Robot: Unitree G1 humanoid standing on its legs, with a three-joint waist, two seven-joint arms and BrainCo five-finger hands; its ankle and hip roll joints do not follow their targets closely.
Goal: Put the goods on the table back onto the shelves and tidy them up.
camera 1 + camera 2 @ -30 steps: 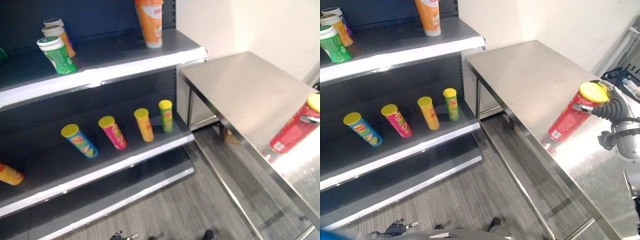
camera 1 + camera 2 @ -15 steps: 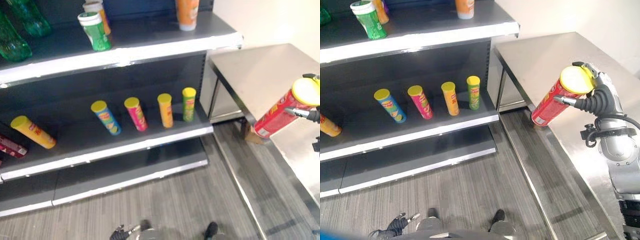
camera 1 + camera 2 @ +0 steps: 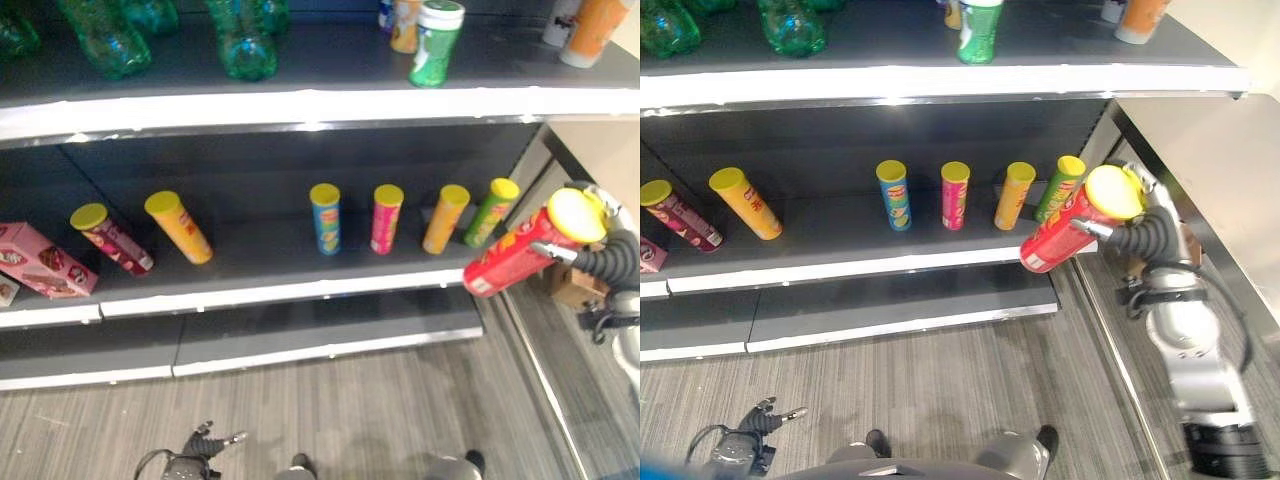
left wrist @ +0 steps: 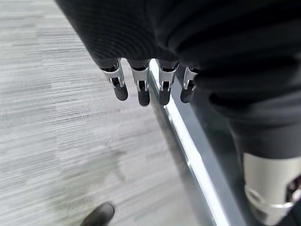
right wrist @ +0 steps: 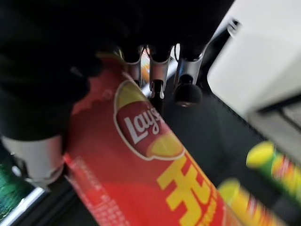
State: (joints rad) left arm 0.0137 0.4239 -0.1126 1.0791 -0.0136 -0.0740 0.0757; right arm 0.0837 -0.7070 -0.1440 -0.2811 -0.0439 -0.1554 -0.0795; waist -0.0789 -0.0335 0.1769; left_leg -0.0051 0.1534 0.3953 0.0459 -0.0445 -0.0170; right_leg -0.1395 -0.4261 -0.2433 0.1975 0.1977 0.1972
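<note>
My right hand (image 3: 1147, 236) is shut on a red chip can (image 3: 1068, 228) with a yellow lid, gripping it near the lid end. The can is tilted, its base pointing down towards the right end of the middle shelf (image 3: 262, 262), just in front of the shelf's edge. Up close, the red can (image 5: 155, 174) lies under the curled fingers (image 5: 187, 89). On that shelf stand a blue can (image 3: 325, 218), a pink can (image 3: 386, 218), an orange can (image 3: 445, 218) and a green can (image 3: 490, 212). My left hand (image 4: 141, 87) hangs open low above the floor.
Further left on the middle shelf lean a yellow can (image 3: 180, 228), a dark red can (image 3: 112, 240) and a pink box (image 3: 45, 262). The upper shelf (image 3: 940, 80) carries green bottles (image 3: 105, 40) and a green-and-white can (image 3: 435, 42). The steel table (image 3: 1230, 170) is at the right.
The view has swung left from the table to the shelves. My right hand has carried the red can off the table to the right end of the middle shelf.
</note>
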